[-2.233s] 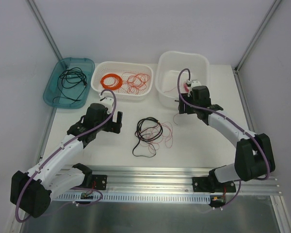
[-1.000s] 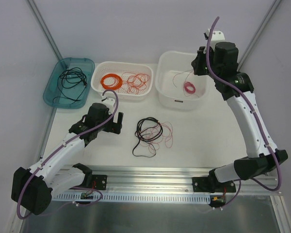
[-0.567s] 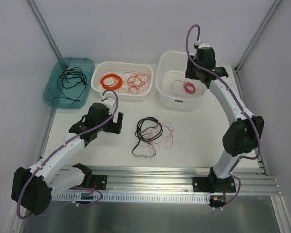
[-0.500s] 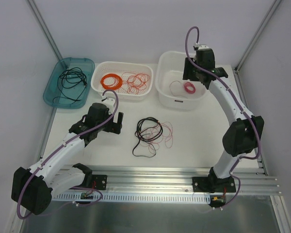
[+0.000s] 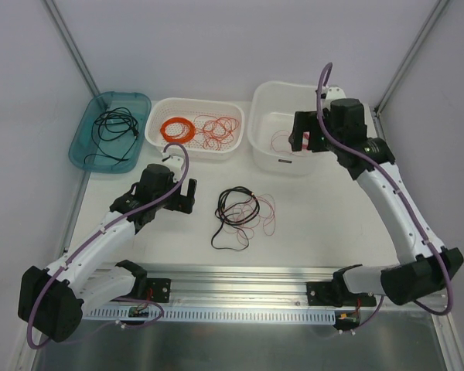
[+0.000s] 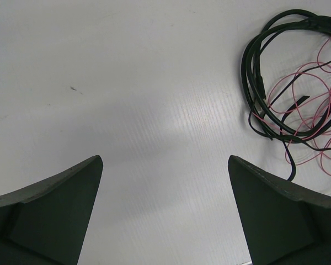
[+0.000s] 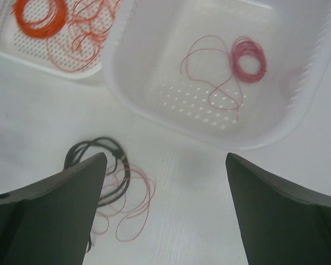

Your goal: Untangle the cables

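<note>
**A:** My left pincer (image 6: 165, 221) is nearest, so I'll start there. Its jaws are spread wide with nothing between them, and it hovers low over the worktop (image 5: 317, 224), left of centre.

**B:** And the cables?

**A:** The cables (image 5: 240, 216) lie flat near the middle of the worktop, just right of that pincer and apart from it. They're black loops with thin pink wire threaded through. Nothing is touching them.

**B:** What changed on the right?

**A:** A second ago my right pincer (image 5: 304, 137) was partly open, high over the white tub (image 5: 290, 86) at the far right corner. Now its jaws stand wide and empty, and the arm has swung round so the wrist looks down into the tub. The pink coil (image 7: 248, 58) lies on the tub floor with a loose tail trailing from it, clear of the fingers.

**B:** So that strand is delivered?

**A:** I'd judge so: one pink wire out and binned. Along the far edge, the perforated basket (image 5: 193, 103) holds an orange coil (image 5: 176, 127) and loose reddish wire. The teal tray (image 5: 112, 97) at the far left corner holds a black cable (image 5: 112, 124).

**B:** What's left?

**A:** Black and pink are still interlaced in the pile, so I reckon there are more pulls to go. Both pincers are free for that.
</note>
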{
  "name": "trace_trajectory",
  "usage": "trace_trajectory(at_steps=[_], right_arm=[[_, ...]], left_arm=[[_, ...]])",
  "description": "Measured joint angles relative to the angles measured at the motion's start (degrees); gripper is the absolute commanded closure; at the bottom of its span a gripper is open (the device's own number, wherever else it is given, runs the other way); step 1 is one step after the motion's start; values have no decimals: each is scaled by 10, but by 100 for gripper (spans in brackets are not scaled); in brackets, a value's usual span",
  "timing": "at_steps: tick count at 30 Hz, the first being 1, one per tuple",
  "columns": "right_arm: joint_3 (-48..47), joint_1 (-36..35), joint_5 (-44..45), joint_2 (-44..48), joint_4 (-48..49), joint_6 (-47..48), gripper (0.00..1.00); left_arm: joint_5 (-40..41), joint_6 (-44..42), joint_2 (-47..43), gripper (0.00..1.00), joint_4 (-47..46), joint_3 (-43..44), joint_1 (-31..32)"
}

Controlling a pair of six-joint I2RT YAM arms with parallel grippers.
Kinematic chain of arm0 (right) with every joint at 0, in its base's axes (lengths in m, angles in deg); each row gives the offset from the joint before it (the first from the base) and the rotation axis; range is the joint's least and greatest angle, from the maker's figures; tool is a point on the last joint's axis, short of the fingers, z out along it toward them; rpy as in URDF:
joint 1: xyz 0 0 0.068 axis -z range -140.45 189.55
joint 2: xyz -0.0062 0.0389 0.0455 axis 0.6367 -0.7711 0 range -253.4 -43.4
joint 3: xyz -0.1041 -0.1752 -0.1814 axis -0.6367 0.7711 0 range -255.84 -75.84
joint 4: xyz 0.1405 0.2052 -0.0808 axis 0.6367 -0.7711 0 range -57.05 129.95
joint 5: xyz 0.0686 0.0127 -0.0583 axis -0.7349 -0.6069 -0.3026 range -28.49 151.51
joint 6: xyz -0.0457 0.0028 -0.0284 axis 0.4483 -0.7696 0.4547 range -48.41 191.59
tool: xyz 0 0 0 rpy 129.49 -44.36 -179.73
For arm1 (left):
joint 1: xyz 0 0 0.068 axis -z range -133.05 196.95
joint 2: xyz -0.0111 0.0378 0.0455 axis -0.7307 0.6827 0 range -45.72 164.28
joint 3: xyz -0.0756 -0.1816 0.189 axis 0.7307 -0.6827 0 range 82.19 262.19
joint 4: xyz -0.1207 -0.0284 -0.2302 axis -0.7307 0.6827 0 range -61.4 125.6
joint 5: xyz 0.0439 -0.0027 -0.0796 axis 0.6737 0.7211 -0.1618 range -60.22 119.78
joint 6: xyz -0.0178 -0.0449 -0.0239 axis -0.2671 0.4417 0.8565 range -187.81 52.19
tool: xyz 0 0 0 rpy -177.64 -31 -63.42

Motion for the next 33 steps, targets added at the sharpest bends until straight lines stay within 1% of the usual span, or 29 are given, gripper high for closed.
trace_trajectory(at_steps=[3, 5, 8, 11, 15, 21, 27, 33], right_arm=[[52, -35, -29, 56, -6, 16, 7], [86, -59, -45, 75, -11, 29, 8], [137, -91, -72, 80, -20, 49, 9], [183, -106, -88, 68, -26, 69, 10], [217, -116, -96, 31, -24, 93, 11], [218, -118, -113, -63, 6, 121, 12], [188, -125, -119, -165, 21, 138, 13], [165, -129, -120, -212, 43, 143, 14]], left_arm=[[-1, 0, 0, 1, 0, 0, 0], [-3, 0, 0, 1, 0, 0, 0], [-4, 0, 0, 1, 0, 0, 0], [-4, 0, 1, 1, 0, 0, 0], [-4, 0, 3, 1, 1, 0, 0], [-4, 0, 4, 1, 1, 0, 0], [-4, 0, 4, 1, 1, 0, 0], [-4, -1, 4, 1, 1, 0, 0]])
